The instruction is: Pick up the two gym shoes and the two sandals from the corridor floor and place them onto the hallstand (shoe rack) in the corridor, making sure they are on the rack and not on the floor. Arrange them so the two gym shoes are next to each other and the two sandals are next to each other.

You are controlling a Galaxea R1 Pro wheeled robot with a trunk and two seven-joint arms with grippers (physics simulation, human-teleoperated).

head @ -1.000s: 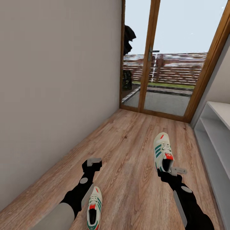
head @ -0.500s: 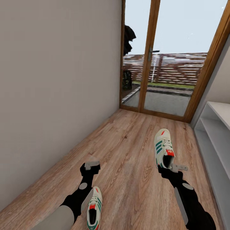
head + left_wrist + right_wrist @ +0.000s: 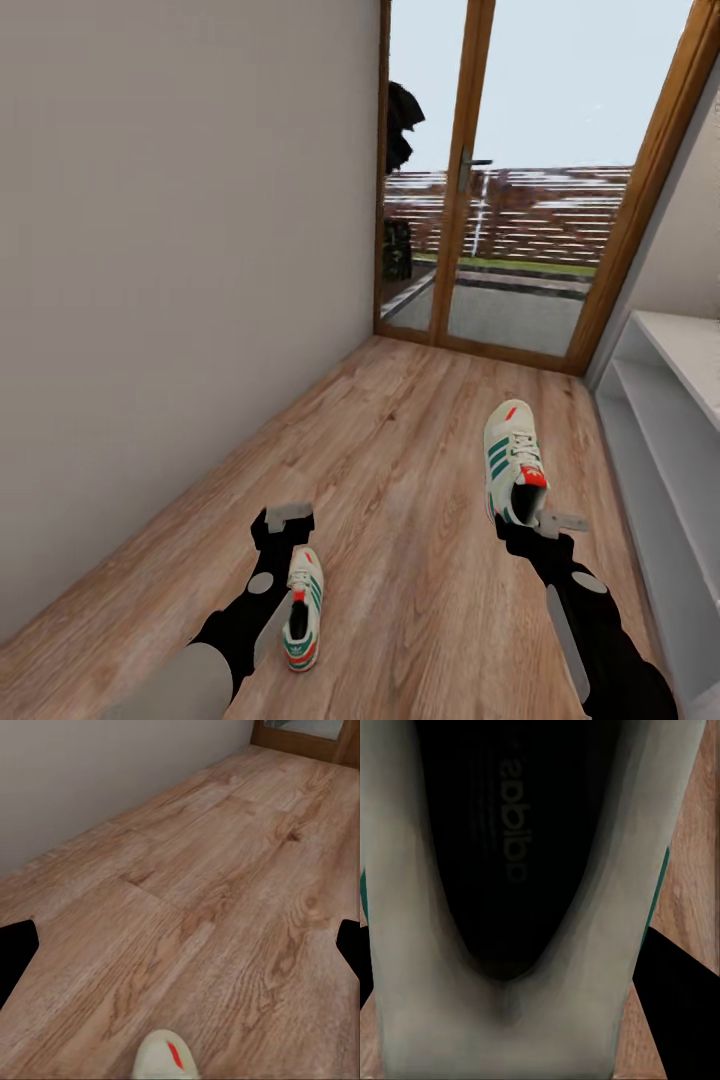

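We stand in the corridor with the wood floor (image 3: 400, 440) running ahead to a glass door (image 3: 500, 200), a plain wall (image 3: 180, 250) on our left and a pale shelf unit (image 3: 660, 420) along our right. We cannot tell from here whether that unit is the rack the task means, since its upper part is cut off; setting shoes on the wrong furniture is the largest risk.

One shoe (image 3: 513, 462) is held up off the floor by our right arm, toe toward the door. The right end effector (image 3: 545, 523) sits at its heel, and in the right wrist view the shoe's opening (image 3: 510, 870) is right in front of the camera, dark fingers (image 3: 675, 1005) flanking it. We judge the end effector to be straddling the heel, already closed on it. If it has closed on the soft collar alone, the shoe may hang toe-down, swing and slip out on the way to the shelf.

The other shoe (image 3: 302, 607) lies beside our left forearm, behind the left end effector (image 3: 285, 519), which is spread wide over bare planks; in the left wrist view, just the shoe's toe (image 3: 166, 1057) peeks in. Lowering or pulling back that arm could nudge or pin this shoe.

We see no sandals here, so they remain to be found.
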